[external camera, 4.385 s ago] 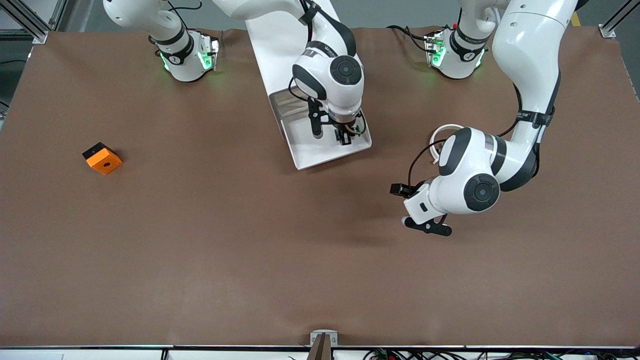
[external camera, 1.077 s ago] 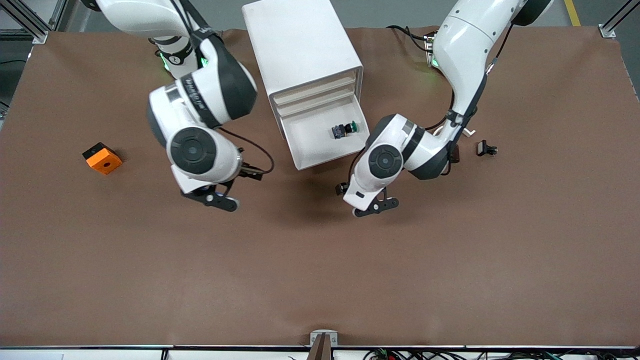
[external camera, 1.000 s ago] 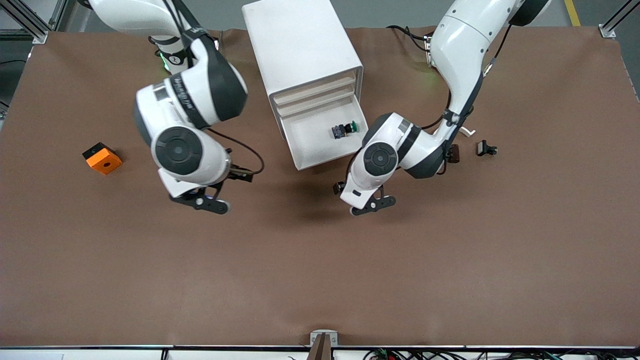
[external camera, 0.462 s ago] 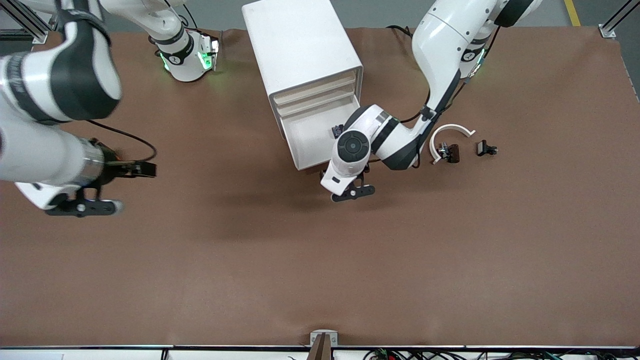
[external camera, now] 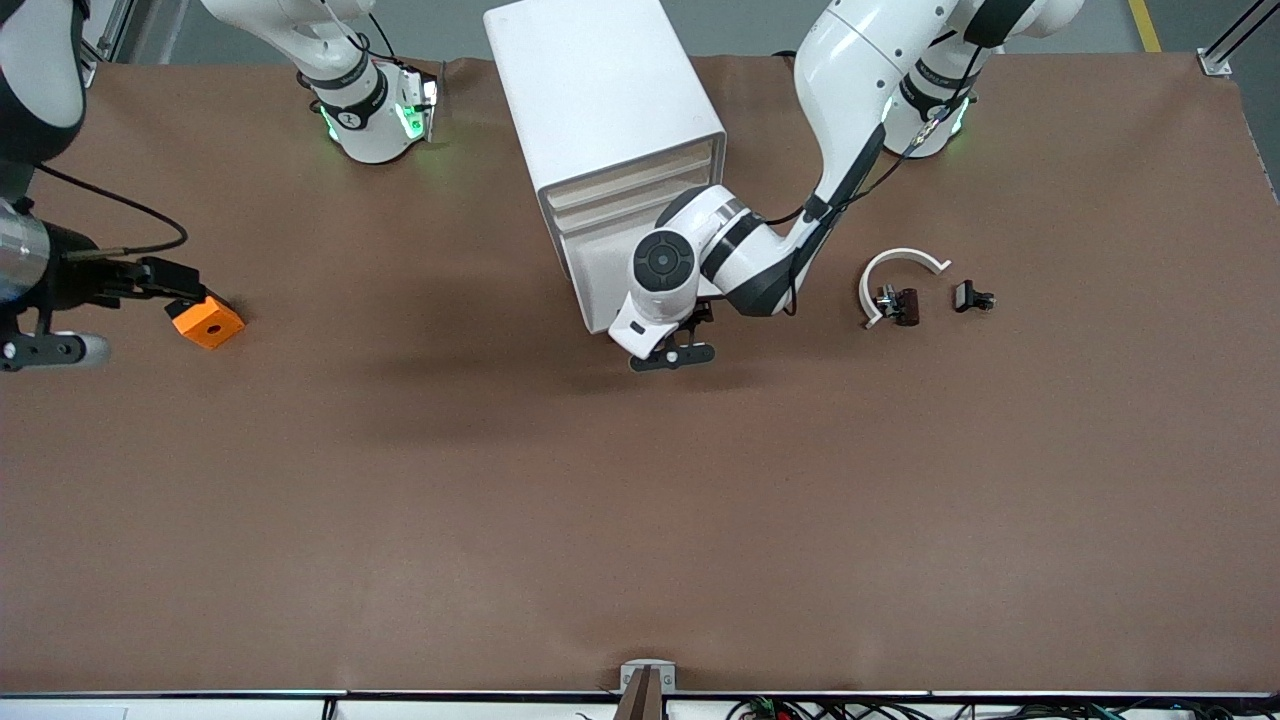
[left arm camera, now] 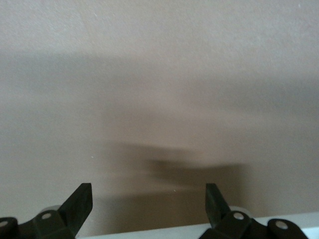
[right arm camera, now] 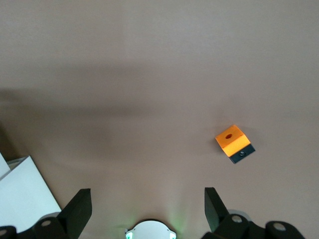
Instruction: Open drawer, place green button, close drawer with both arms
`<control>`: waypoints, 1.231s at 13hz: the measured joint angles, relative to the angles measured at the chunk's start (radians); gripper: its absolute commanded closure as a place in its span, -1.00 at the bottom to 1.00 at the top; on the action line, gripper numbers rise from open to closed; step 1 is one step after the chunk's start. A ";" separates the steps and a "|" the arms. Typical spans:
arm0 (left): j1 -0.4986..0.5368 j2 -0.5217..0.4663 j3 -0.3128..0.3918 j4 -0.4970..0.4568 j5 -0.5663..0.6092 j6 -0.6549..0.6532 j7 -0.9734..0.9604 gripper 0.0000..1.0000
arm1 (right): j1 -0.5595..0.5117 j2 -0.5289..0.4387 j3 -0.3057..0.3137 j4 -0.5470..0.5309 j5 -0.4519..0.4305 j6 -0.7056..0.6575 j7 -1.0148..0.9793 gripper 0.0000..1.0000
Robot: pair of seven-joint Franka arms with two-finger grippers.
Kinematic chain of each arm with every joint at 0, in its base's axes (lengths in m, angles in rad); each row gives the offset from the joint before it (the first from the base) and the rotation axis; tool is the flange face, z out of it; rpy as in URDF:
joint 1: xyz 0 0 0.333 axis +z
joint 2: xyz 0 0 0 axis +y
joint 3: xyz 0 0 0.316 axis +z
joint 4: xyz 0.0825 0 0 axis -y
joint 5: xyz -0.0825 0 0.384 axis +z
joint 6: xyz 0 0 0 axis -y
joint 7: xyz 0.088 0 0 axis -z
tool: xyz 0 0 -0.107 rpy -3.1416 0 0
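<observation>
The left claw (external camera: pixel 672 352) is wide open and holds nothing, low at the front of the open drawer (external camera: pixel 592 275); the right claw (external camera: pixel 45 350), open and empty too, waits up over the right arm's end of the table by the orange block (external camera: pixel 207 321). I cannot see the button, since the left arm covers much of the drawer, so it may lie in there. To shut the drawer well, I think the left claw should push the front slowly and straight, so the cabinet (external camera: pixel 600 90) does not slide.

The front view looks down from high across the table (external camera: pixel 640 520) — bases along its top. Left wrist view hugs the tabletop closely; right wrist view looks from higher, sharing the orange block (right arm camera: pixel 234 143) and cabinet (right arm camera: pixel 22 191).
</observation>
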 measured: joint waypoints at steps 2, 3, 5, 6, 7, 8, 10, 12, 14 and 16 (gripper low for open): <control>-0.011 0.000 -0.001 -0.008 0.000 0.000 -0.020 -1.00 | 0.000 -0.029 0.004 -0.037 -0.025 0.020 0.000 -1.00; -0.020 0.000 -0.005 -0.015 0.000 0.000 -0.029 -1.00 | -0.001 -0.032 0.004 -0.052 -0.028 0.030 0.000 -1.00; -0.042 0.000 -0.020 -0.027 0.000 0.000 -0.064 -1.00 | -0.004 -0.032 0.004 -0.071 -0.033 0.043 0.000 -1.00; -0.052 0.000 -0.031 -0.028 0.000 0.000 -0.083 -1.00 | -0.011 -0.032 0.004 -0.073 -0.035 0.049 -0.006 -1.00; -0.058 0.000 -0.046 -0.028 0.000 0.000 -0.101 -1.00 | -0.026 -0.032 0.004 -0.074 -0.036 0.059 -0.030 -1.00; -0.061 0.000 -0.061 -0.029 0.000 0.000 -0.117 -1.00 | -0.049 -0.032 0.004 -0.075 -0.037 0.067 -0.063 -1.00; -0.062 -0.001 -0.086 -0.030 0.000 0.000 -0.145 -1.00 | -0.103 -0.032 0.003 -0.079 -0.037 0.071 -0.104 -1.00; -0.062 -0.001 -0.108 -0.032 0.000 0.000 -0.175 -1.00 | -0.117 -0.032 0.004 -0.079 -0.037 0.071 -0.098 -1.00; -0.063 -0.001 -0.131 -0.032 0.000 0.000 -0.205 -1.00 | -0.116 -0.032 0.014 -0.064 -0.037 0.074 -0.081 -1.00; -0.063 -0.001 -0.153 -0.032 0.000 0.000 -0.230 -1.00 | -0.116 -0.033 0.017 -0.049 -0.037 0.074 -0.075 -1.00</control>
